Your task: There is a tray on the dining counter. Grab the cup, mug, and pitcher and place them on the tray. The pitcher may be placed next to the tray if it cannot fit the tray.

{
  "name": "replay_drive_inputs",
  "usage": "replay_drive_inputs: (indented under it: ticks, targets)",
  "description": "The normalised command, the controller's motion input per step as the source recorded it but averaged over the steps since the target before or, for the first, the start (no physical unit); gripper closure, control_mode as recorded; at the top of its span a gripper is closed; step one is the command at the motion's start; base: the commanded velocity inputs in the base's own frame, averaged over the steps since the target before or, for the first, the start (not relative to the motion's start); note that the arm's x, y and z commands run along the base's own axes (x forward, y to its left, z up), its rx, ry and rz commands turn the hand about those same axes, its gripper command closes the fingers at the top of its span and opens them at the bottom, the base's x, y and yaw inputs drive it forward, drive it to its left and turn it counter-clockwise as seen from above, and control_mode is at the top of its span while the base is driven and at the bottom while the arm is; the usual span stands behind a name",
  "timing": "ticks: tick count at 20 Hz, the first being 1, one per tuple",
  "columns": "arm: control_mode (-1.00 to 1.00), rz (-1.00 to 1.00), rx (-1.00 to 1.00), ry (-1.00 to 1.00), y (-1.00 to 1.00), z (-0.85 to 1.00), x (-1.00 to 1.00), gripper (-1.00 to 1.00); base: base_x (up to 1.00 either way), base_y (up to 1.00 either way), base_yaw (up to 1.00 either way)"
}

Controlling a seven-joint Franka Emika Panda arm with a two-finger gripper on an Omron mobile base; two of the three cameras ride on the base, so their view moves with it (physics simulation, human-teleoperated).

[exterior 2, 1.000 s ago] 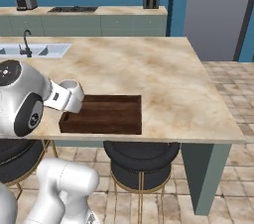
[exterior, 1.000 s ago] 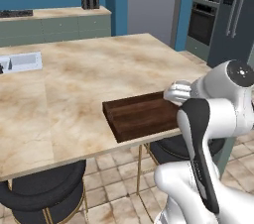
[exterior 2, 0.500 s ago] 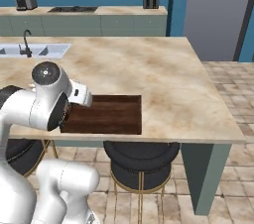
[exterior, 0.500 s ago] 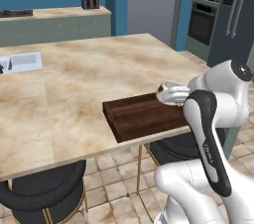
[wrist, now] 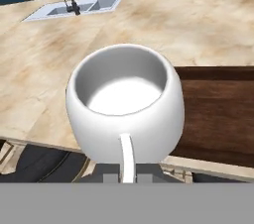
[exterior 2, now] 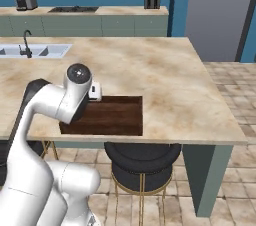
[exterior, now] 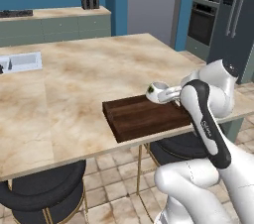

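Note:
I hold the white mug [exterior: 158,91] in the air, with my gripper [exterior: 171,93] shut on its side handle [wrist: 126,154]. Its mouth [wrist: 124,82] faces the hand camera and the mug is empty. It hangs close to the dark brown tray [exterior: 144,116], which lies at the front edge of the dining counter [exterior: 74,82]. From the right base camera the mug [exterior 2: 95,91] is hidden behind the arm's wrist. In the hand view the tray [wrist: 218,111] lies just to the mug's right. The cup and the pitcher are out of view.
A steel sink with a dark tap [wrist: 73,4] is set into the counter's far left part. Black round stools [exterior 2: 142,162] stand under the counter's front edge. A back counter with a toaster [exterior 2: 152,3] and a wall oven [exterior: 206,7] lie far behind.
The arm has reached forward, carrying the mug from beside its own body out toward the tray. The grip on the mug has stayed the same.

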Motion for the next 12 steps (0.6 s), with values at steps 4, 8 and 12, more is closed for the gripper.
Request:
replay_drive_inputs:
  ticks: [4, 8, 12]
  targets:
    - [-1.00, 0.18, -0.05, 0.00, 0.14, -0.37, 0.44, 1.00, 0.00, 0.00, 0.00]
    - [-1.00, 0.18, -0.10, 0.00, 0.12, -0.29, 0.43, 1.00, 0.00, 0.00, 0.00]
    - [-1.00, 0.15, -0.14, 0.00, 0.13, -0.24, 0.43, 1.00, 0.00, 0.00, 0.00]
